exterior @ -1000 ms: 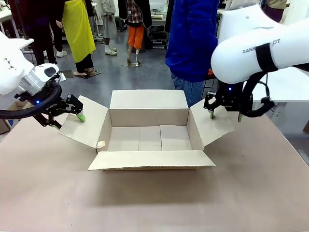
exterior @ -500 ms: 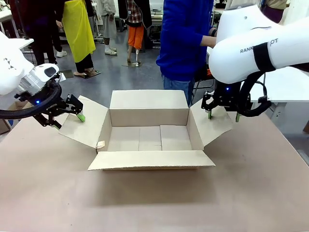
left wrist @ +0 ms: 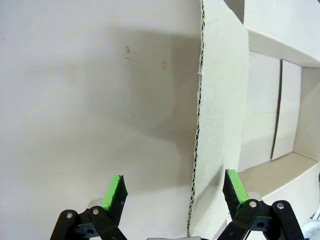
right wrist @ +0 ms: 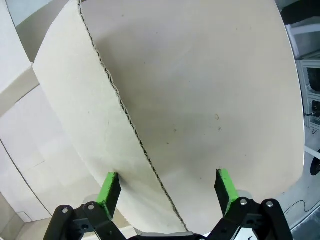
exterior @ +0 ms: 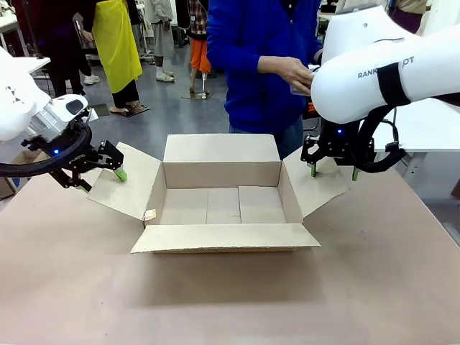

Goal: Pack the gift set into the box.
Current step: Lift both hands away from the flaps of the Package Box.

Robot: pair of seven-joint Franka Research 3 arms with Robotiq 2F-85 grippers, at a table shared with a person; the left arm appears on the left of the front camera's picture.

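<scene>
Left gripper (exterior: 103, 180): open, jaws wide, astride the free edge of the box's left flap (exterior: 129, 180). The left wrist view confirms it, with the corrugated edge running up between the two green pads of the left gripper (left wrist: 174, 187) and neither pad pressing on the card.

Right gripper (exterior: 334, 172): also open, astride the edge of the box's right flap (exterior: 316, 190). The right wrist view shows the right gripper (right wrist: 167, 191) with one pad over the flap's inner face and the other beyond its edge. No clamping is evident.

The box (exterior: 221, 174) sits at mid-bench (exterior: 230, 302) with all four flaps spread. The near flap (exterior: 223, 237) lies outward toward the robot and the far flap (exterior: 221, 147) stands up. The interior is bare, so the gift set is not yet packed.

Change noted: over the last second the person (exterior: 262, 65) has moved from beyond the box's right corner to directly behind its far flap. A hand (exterior: 287, 70) is now raised beside the right arm and is holding something pale. That item is partly hidden by the arm, and I cannot tell what it is. Both grippers have stayed at their flaps, with only a slight shift on the right.

Assessment: the opening is clear and both side flaps are attended. The person's arrival suggests the loading step is about to start. The task is at an early stage. The main risk is a side flap swinging inward as the load comes down.
</scene>
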